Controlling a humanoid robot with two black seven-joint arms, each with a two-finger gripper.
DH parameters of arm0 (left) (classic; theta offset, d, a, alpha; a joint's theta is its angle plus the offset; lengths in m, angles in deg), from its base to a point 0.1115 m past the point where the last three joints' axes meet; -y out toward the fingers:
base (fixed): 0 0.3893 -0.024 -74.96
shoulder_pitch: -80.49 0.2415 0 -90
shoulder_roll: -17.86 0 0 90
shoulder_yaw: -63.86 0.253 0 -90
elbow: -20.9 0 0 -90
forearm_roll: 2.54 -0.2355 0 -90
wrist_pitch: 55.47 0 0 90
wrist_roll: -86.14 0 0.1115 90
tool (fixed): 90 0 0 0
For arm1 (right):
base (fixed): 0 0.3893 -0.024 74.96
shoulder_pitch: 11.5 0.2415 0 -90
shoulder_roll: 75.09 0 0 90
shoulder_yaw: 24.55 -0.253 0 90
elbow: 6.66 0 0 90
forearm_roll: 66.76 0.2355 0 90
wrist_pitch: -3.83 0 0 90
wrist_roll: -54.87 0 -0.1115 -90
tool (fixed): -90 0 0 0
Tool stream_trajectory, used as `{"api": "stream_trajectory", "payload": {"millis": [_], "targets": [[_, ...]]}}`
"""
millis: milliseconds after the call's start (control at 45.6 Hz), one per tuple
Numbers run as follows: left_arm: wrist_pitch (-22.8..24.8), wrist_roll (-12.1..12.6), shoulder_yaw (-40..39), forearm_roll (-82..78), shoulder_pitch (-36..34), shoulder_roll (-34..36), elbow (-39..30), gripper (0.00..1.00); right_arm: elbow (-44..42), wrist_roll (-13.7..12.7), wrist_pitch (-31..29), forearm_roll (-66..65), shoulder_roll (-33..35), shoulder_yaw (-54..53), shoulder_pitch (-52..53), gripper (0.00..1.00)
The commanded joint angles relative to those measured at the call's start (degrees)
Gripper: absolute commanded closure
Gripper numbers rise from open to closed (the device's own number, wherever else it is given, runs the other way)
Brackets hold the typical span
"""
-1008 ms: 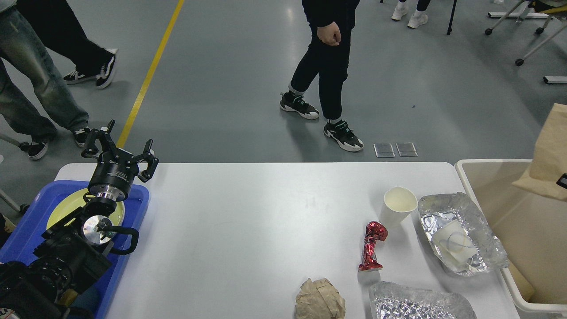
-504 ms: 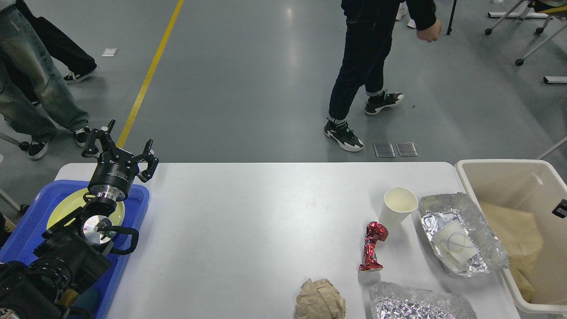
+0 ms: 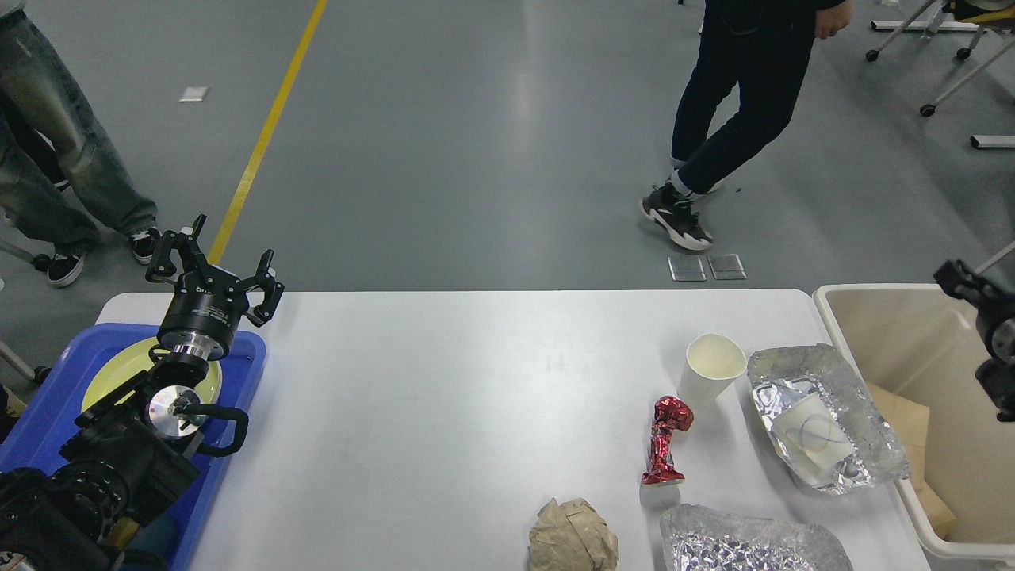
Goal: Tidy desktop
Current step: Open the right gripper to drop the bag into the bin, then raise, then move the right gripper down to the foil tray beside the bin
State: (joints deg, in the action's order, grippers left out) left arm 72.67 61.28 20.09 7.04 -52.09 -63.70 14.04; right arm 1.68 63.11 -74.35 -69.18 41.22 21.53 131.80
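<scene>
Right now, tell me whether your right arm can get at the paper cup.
Probably yes: the right gripper hangs above the beige bin, and only the foil tray lies beside the upright paper cup, not over it.

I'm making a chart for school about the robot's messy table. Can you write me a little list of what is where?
table: white desktop
left side: blue tray holding a yellow plate
left gripper: open, holding nothing, above the tray
right side: beige bin with brown paper inside
right gripper: above the bin, fingers unclear
trash on the table: paper cup, red wrapper, paper ball, two foil trays
</scene>
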Motion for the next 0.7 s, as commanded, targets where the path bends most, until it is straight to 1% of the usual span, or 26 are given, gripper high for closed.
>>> {"api": "stream_trajectory", "payload": {"millis": [0, 66, 197, 263, 329, 460, 548, 570, 679], "targets": [[0.0, 0.0, 0.0, 0.0, 0.0, 0.0, 0.0, 0.04, 3.8, 0.2, -2.7, -0.2, -0.7, 2.7, 10.8, 0.0], [0.0, 0.0, 0.0, 0.0, 0.0, 0.0, 0.0, 0.04, 9.7, 0.3, -6.3, -0.3, -0.4, 3.9, 18.1, 0.0], [0.0, 0.0, 0.0, 0.0, 0.0, 0.0, 0.0, 0.04, 24.9, 0.3, -16.5, -0.4, 0.1, 4.0, 33.4, 0.0], [0.0, 0.0, 0.0, 0.0, 0.0, 0.0, 0.0, 0.04, 31.9, 0.3, -19.5, -0.7, -0.2, 3.8, 39.0, 0.0], [0.1, 0.0, 0.0, 0.0, 0.0, 0.0, 0.0, 0.04, 38.4, 0.3, -21.0, -0.8, -0.7, 3.7, 44.0, 0.0], [0.1, 0.0, 0.0, 0.0, 0.0, 0.0, 0.0, 0.04, 54.0, 0.3, -21.7, -1.5, -3.2, 3.9, 52.2, 0.0], [0.0, 0.0, 0.0, 0.0, 0.0, 0.1, 0.0, 0.04, 62.8, -0.1, -22.6, -4.9, -5.7, 3.8, 55.5, 0.0], [0.0, 0.0, 0.0, 0.0, 0.0, 0.0, 0.0, 0.04, 68.7, -0.2, -22.7, -8.3, -7.1, 4.0, 56.6, 0.0], [0.0, 0.0, 0.0, 0.0, 0.0, 0.0, 0.0, 0.04, 78.1, -0.4, -22.7, -12.4, -8.6, 4.5, 57.7, 0.0]]}}
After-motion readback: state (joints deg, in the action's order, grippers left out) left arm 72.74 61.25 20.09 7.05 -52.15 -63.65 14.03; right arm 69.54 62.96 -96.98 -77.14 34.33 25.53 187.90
